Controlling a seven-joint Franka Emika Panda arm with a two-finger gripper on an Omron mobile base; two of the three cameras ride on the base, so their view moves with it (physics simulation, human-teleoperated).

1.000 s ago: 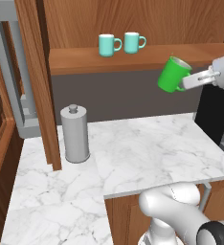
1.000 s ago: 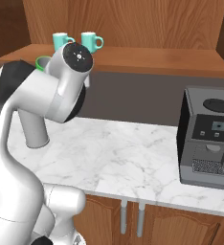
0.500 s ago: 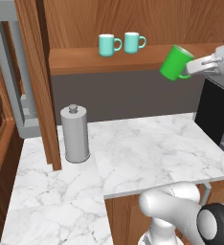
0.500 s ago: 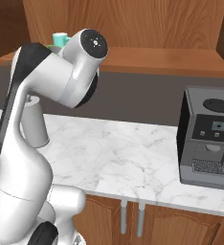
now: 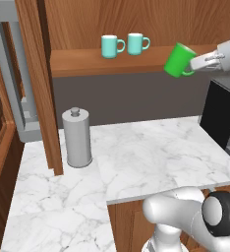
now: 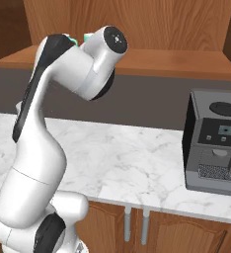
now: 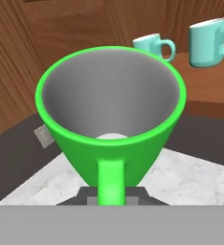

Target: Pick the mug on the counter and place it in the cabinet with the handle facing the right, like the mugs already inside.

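Observation:
The green mug (image 5: 179,60) hangs in the air at shelf height, right of the two teal mugs (image 5: 111,46) (image 5: 136,43) standing in the cabinet (image 5: 82,63). It is tilted, mouth toward the upper right. My gripper (image 5: 198,63) is shut on it from the right, at the handle side. In the hand view the mug (image 7: 111,115) opens toward the camera, its handle (image 7: 110,182) points down between my fingertips, and the teal mugs (image 7: 154,47) (image 7: 209,40) stand beyond it at upper right. The marble counter (image 5: 151,152) lies well below.
A grey canister (image 5: 76,138) stands on the counter by a wooden upright (image 5: 41,88). A black coffee machine (image 5: 225,118) (image 6: 213,143) occupies the counter's right end. In the right base view my arm (image 6: 73,74) covers the shelf's left part.
The gripper has lifted the green mug from below the shelf edge up to shelf height and slightly to the right. The arm's upper links have swung up with it.

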